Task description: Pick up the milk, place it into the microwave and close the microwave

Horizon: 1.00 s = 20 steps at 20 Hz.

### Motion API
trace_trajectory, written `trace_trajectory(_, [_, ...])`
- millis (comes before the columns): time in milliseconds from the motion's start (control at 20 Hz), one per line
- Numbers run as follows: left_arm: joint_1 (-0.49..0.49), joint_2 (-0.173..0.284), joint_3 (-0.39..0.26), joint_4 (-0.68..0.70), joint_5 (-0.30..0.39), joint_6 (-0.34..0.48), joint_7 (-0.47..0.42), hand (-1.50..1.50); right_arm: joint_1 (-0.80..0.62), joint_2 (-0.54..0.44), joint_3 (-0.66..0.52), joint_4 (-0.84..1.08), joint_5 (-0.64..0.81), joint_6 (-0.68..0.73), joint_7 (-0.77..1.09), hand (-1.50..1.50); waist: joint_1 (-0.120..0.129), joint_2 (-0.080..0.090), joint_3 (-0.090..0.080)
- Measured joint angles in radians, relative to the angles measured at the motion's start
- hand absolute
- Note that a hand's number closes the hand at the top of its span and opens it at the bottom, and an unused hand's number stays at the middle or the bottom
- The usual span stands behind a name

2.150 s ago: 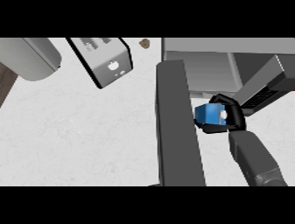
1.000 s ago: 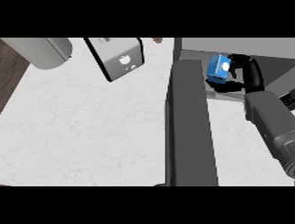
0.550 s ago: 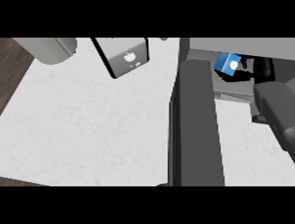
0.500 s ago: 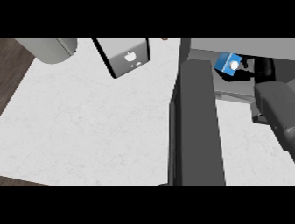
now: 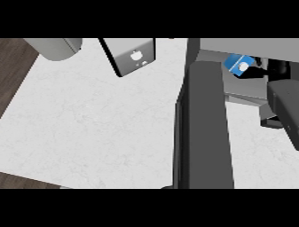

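Since a moment ago the milk [image 5: 239,65] sits deeper in the microwave [image 5: 256,46] at upper right, you cannot tell if your right hand [image 5: 269,71] has let go, and the door [image 5: 204,128] remains open.

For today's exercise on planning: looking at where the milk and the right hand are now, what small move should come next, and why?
Probably let go of the milk and draw the right hand back out. The blue carton already sits inside the microwave opening, past the open door, with the dark fingers beside it. The door cannot swing shut while the forearm crosses the opening.
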Motion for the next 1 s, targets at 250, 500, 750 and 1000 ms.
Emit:
trace_trajectory(250, [-0.02,0.013,0.005,0.016,-0.005,0.001,0.001,-1.5,-0.012,-0.018,-0.004,0.003,0.001,-0.006,0.006,1.5,0.012,0.008,0.001])
trace_trajectory(500, [-0.033,0.024,0.014,0.021,-0.021,0.004,0.002,-1.5,-0.015,-0.034,-0.012,0.008,-0.002,-0.001,0.009,1.5,0.021,0.012,0.002])
trace_trajectory(750, [-0.049,0.038,0.018,0.031,-0.037,0.0,0.003,-1.5,-0.022,-0.047,-0.02,0.009,-0.007,0.002,0.011,1.5,0.028,0.019,0.003])
trace_trajectory(1000, [-0.059,0.044,0.019,0.047,-0.046,-0.006,0.002,-1.5,-0.025,-0.05,-0.025,0.012,-0.008,-0.02,0.018,-1.5,0.033,0.017,0.002])
